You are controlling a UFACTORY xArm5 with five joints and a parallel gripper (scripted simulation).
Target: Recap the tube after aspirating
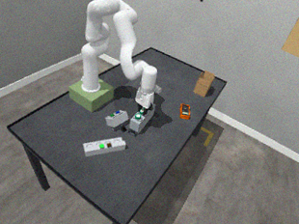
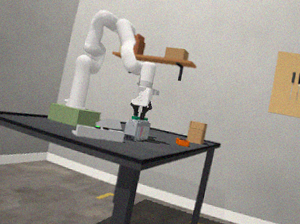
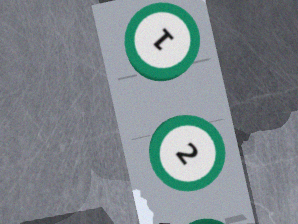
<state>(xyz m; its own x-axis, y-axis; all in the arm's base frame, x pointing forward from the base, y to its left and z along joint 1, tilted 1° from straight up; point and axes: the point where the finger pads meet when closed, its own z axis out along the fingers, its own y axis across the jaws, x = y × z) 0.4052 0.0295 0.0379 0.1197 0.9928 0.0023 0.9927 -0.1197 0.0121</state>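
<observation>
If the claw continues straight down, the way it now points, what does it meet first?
Most likely a green-rimmed screw cap on the grey decapping station directly under the claw. Its number is not visible; caps 1 and 2 lie off to one side, and depth is unclear.

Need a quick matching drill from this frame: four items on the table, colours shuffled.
Items:
1. arm's base block
2. small device by the table's far edge
3. box near the far corner
4. tube caps' outer ring

Colours:
A. tan
B. dark green
C. pale green
D. orange

Pairs: 1-C, 2-D, 3-A, 4-B
</observation>
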